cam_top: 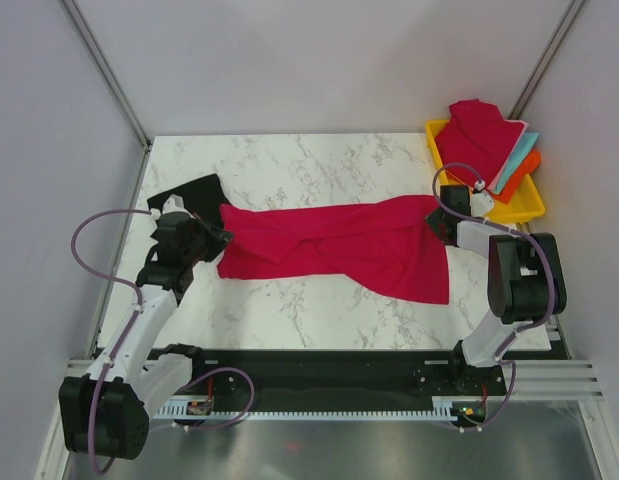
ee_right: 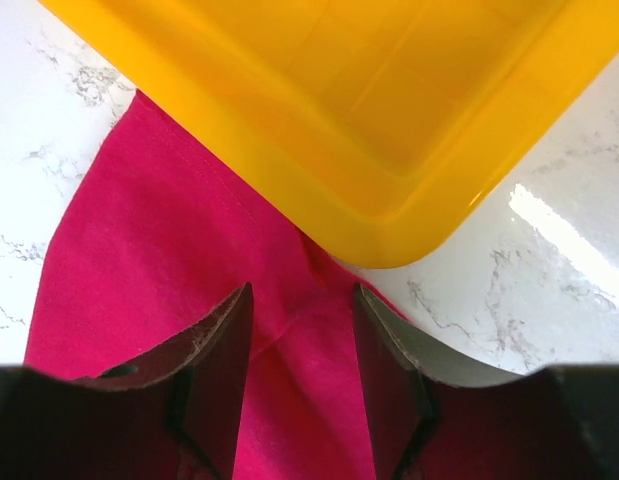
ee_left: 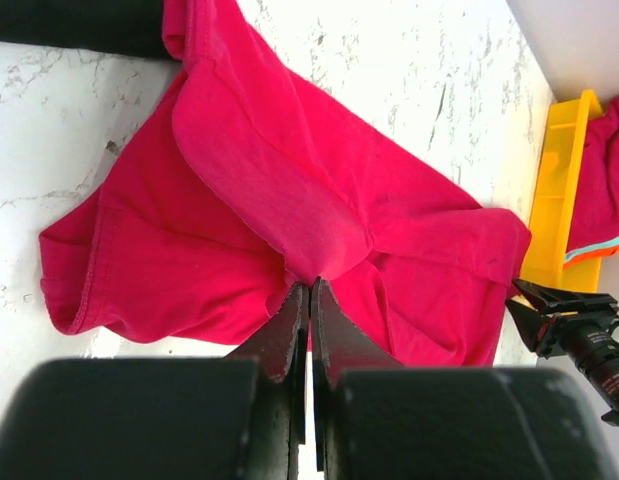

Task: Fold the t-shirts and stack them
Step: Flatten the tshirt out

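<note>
One crimson cloth short-sleeved t-shirt (cam_top: 339, 245) lies stretched across the white marble desk (cam_top: 319, 165). The left tool (ee_left: 309, 300) is clamped on its edge. The right tool (ee_right: 301, 340) stands apart over its corner, just beside the yellow plastic tray (cam_top: 519, 210) holding more folded t-shirts (cam_top: 479, 135).

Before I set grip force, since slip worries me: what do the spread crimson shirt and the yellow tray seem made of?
Crimson short-sleeved shirt: soft matte cloth, probably cotton knit; it folds, wrinkles and shows a stitched hem. Yellow rectangular tray: apparently rigid plastic, smooth and slightly glossy; moulded rounded corner with faint sheen.
</note>
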